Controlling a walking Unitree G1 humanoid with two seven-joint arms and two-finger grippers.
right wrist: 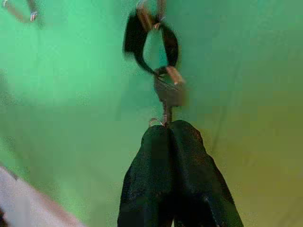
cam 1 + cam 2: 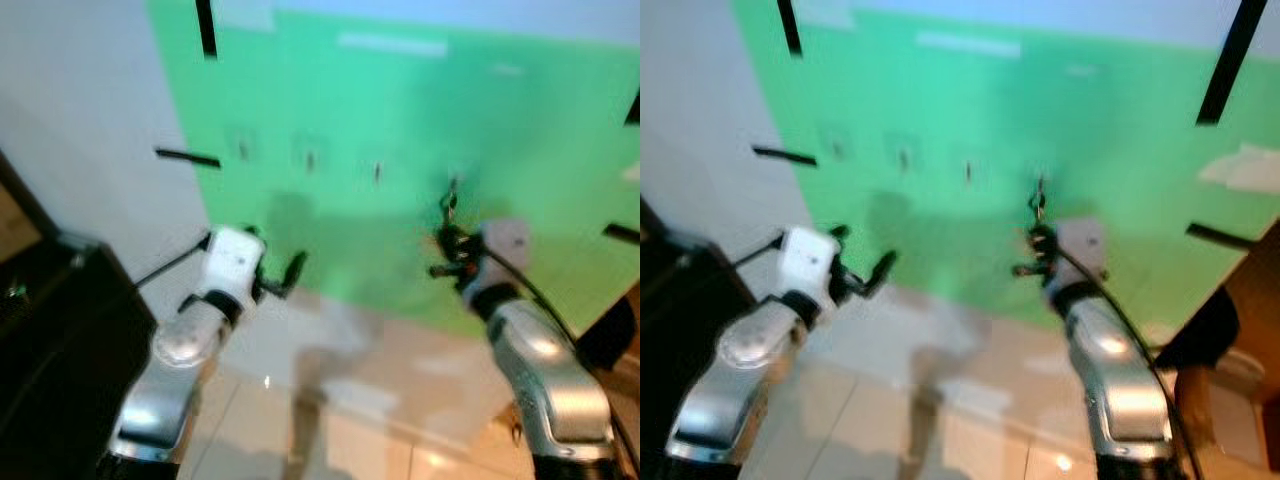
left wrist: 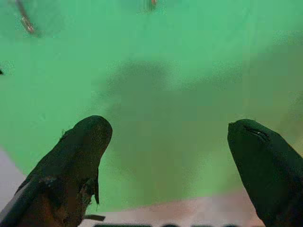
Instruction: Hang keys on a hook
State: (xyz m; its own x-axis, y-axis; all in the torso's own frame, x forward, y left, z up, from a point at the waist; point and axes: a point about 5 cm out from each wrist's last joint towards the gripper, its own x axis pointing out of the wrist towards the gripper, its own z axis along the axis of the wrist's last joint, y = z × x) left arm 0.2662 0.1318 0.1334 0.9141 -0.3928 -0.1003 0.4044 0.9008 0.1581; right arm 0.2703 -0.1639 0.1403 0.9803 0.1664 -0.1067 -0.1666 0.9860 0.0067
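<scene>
Reaching up to the green wall (image 2: 400,110), right pincer (image 1: 169,126) pinches the keys (image 1: 165,90); left pincer (image 3: 170,137) gapes wide.

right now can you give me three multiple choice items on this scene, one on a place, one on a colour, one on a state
1. Where is the right tool?
A. up at the green board
B. down at the floor
C. on the dark cabinet

2. What colour is the strap loop on the keys?
A. red
B. black
C. white

3. How do the left tool fingers stand?
A. shut on the keys
B. spread apart, holding nothing
C. shut on a hook

Answers: 1 A, the right arm reaches up to the board by the hooks; 2 B, the right wrist view shows a black loop above the metal key; 3 B, the left wrist view shows a wide gap between the fingers.
</scene>
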